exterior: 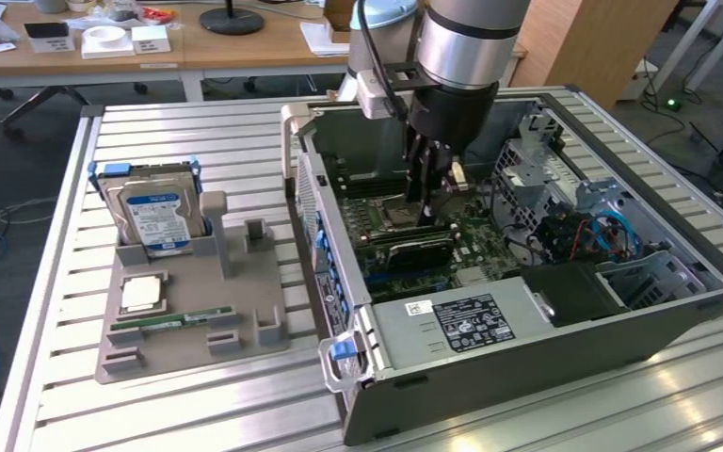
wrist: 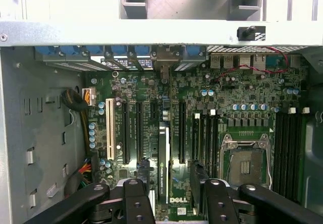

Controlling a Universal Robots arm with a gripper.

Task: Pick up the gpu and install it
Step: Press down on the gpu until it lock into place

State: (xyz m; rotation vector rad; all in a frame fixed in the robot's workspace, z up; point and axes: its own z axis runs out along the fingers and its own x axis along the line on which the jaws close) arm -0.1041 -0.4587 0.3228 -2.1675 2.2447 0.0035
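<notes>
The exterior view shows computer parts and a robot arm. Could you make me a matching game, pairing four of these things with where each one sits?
Things:
1. hard drive
2. memory stick
3. graphics card
4. gripper

Places:
A. lying flat on the grey tray
B. standing on edge on the motherboard
C. upright in a holder on the tray
D. reaching down into the open computer case

Pairs: 1-C, 2-A, 3-B, 4-D
</notes>
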